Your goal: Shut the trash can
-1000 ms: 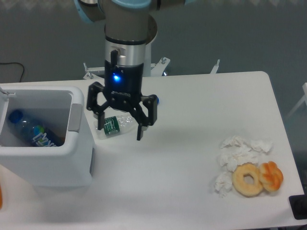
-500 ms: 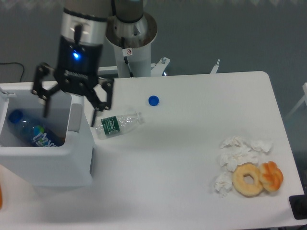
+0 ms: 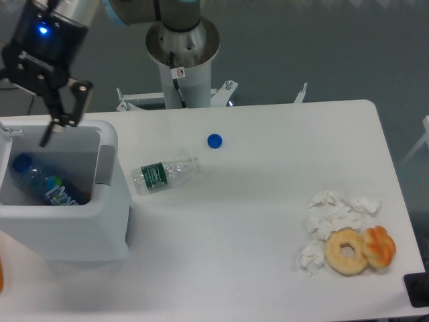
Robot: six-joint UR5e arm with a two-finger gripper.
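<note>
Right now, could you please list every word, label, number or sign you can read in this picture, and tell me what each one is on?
No text reads clearly.
Green label on the clear bottle lying on the table: print too small to read.
White lettering on the blue bottle inside the open trash can: blurred, unreadable.
Small red-and-white round sign on the robot's base column: a prohibition symbol, no legible words.

The trash can [image 3: 64, 221] runs off the left edge, its lid out of view. The gripper [image 3: 47, 100] is partly cropped at the far left; finger spacing unclear.
</note>
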